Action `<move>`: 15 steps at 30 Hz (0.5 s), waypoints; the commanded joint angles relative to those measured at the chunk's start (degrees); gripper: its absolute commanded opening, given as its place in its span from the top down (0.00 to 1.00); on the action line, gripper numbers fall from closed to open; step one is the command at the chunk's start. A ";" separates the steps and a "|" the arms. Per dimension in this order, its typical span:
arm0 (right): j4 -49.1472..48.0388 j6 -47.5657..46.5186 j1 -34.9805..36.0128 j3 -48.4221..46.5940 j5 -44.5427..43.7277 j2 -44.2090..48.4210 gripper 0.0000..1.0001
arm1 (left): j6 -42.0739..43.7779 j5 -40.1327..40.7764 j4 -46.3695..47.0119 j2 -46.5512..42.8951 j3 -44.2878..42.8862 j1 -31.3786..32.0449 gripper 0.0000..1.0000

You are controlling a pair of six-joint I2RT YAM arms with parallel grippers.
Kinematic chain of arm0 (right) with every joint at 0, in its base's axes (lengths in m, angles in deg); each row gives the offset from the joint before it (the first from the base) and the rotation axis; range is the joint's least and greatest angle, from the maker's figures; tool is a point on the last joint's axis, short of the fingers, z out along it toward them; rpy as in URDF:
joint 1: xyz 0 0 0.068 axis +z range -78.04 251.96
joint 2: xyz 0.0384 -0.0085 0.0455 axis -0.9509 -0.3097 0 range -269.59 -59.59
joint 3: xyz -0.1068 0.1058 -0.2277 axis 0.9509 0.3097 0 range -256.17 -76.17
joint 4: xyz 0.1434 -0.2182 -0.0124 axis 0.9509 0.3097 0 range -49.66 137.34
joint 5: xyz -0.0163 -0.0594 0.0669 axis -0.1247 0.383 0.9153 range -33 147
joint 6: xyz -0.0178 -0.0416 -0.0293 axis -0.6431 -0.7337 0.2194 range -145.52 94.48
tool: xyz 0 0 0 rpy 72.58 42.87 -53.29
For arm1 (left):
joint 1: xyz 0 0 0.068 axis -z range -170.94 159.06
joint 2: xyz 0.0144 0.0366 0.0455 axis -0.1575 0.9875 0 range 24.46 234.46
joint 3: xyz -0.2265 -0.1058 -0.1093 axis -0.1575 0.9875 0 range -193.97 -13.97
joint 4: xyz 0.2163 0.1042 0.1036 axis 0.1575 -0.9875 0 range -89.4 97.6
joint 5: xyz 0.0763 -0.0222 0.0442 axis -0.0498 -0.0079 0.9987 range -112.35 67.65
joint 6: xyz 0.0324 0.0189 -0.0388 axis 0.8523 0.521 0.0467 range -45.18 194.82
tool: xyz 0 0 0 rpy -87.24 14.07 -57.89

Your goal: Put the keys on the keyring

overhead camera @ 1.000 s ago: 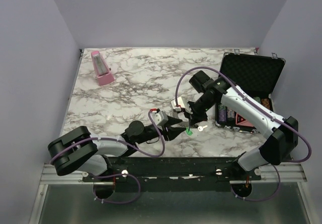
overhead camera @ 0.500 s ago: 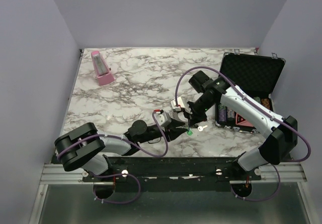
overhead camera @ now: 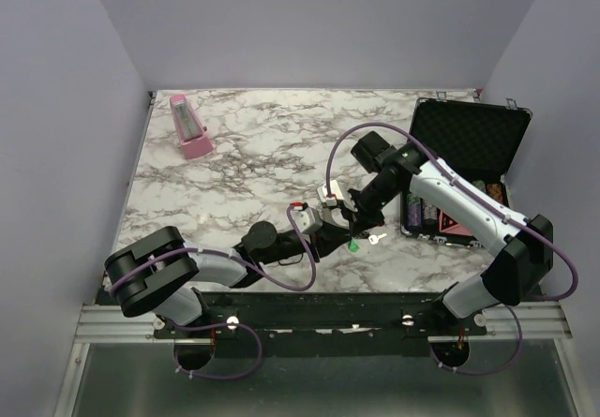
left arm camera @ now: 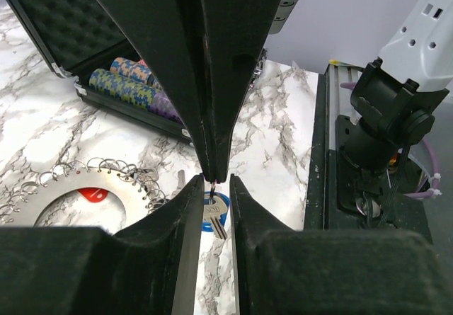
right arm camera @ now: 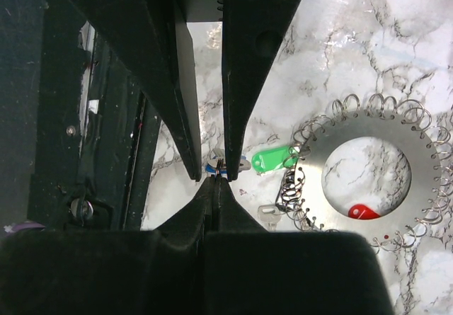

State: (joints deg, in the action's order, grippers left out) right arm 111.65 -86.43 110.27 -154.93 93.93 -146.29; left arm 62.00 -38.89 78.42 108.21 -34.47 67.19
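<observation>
My right gripper (right arm camera: 217, 181) is shut on the small split ring of a blue-headed key (left arm camera: 214, 214). The key hangs well above the marble. In the left wrist view the right gripper (left arm camera: 212, 175) comes down from the top. My left gripper (left arm camera: 212, 182) is open, its fingers on either side of the right fingertips and the key. The keyring (right arm camera: 410, 187) is a flat grey toothed disc with small wire rings round its rim. It lies beside the grippers and shows in the left wrist view (left arm camera: 49, 205). A green tag (right arm camera: 272, 160) and a silver key (right arm camera: 267, 212) lie at its edge.
A red piece (right arm camera: 362, 211) shows in the keyring's hole. An open black case (overhead camera: 466, 150) with stacked poker chips (left arm camera: 134, 81) stands at the right. A pink metronome (overhead camera: 190, 128) stands at the far left. The green tag (overhead camera: 352, 245) lies near the table's front edge.
My left gripper has moved right toward the right gripper, and its open fingers now flank the right fingertips and the blue key. The right arm has barely moved.
</observation>
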 commanded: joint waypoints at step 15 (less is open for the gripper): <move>1.38 0.08 0.37 -2.01 1.66 -0.14 1.00 | 2.36 -1.48 -1.57 0.37 -0.16 -0.21 0.92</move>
State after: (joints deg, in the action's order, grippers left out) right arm 112.26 -86.45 110.27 -155.52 93.91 -146.29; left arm 63.44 -38.93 77.81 108.30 -34.44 67.19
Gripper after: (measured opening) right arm 0.007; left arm 0.089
